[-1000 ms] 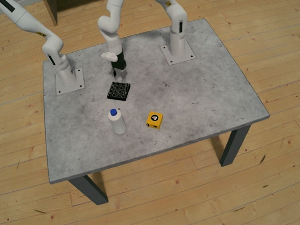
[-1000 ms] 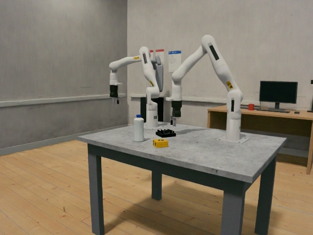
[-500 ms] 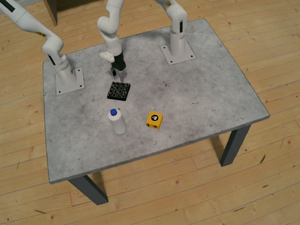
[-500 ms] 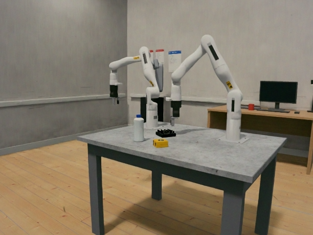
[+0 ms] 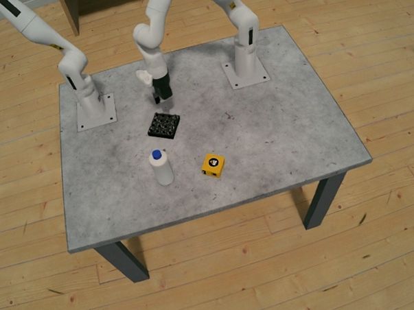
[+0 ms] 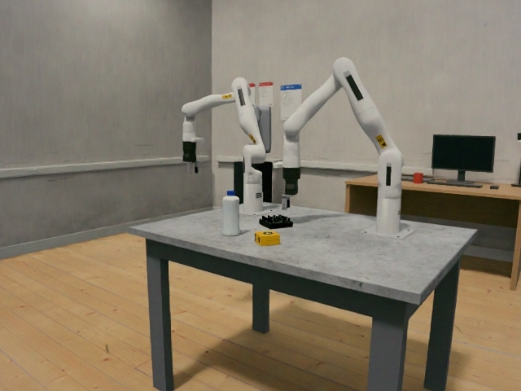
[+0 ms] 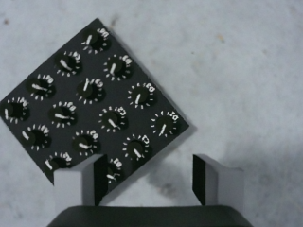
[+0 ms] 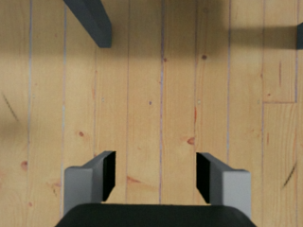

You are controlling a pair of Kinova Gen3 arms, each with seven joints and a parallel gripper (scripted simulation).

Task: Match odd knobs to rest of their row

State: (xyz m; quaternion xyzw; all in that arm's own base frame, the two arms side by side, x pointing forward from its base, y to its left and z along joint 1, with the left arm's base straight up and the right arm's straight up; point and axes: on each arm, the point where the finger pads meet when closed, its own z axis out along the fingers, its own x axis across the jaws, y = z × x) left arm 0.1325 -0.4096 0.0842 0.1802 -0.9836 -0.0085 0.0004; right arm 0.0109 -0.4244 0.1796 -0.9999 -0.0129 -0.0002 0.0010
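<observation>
From above, I'm watching the grey stone-topped table (image 5: 255, 129) (image 6: 303, 252); from one side, I'm facing it across the room. At each wrist, I'm peering closely down past my fingers.

Grey, faintly streaked walls (image 6: 361, 37) meet in a corner, a pale horizontal rail (image 6: 96, 169) running along them. Pale wooden floorboards (image 5: 240, 279) (image 6: 84, 319) (image 8: 147, 113) with dark knots cover the floor. A light-brown wooden desk (image 6: 470, 190) carries a black flat monitor (image 6: 463, 152) and a red cup (image 6: 418, 177). Printed sheets (image 6: 291, 103) hang on the wall; soft shadow falls beneath the grey-topped table (image 5: 270, 129) (image 6: 336, 261).
</observation>
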